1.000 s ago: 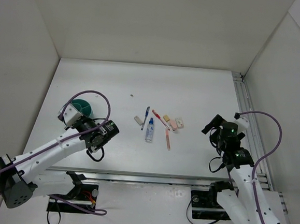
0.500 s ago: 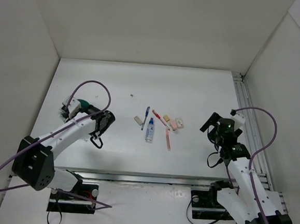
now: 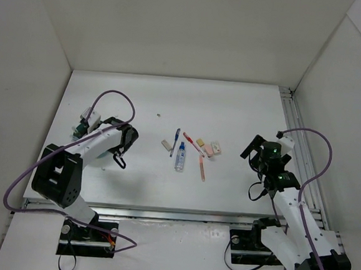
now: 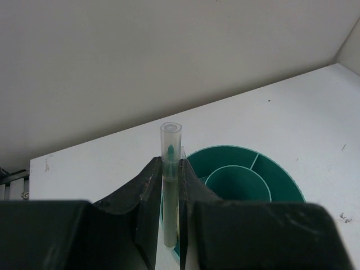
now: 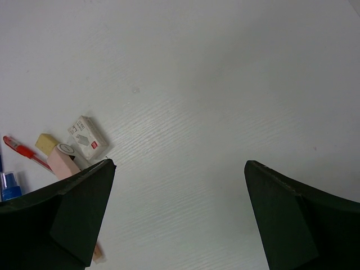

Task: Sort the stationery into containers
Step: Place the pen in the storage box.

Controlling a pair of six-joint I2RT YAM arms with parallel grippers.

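I hold left pincer (image 4: 170,171) clamped on clear-capped pen (image 4: 171,135), barrel below cap; likely light, stiff, slick; teal cup (image 4: 278,175) just right

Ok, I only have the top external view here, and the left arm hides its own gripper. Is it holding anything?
Observer: Yes. The left wrist view shows the left gripper shut on a thin clear pen that sticks out past its fingertips.
Operator: And the container?
Observer: The teal container shows right behind the pen, with an inner ring and a divider wall.
Operator: Right gripper?
Observer: The right gripper is open, holding nothing, a white boxed eraser lying near one finger.
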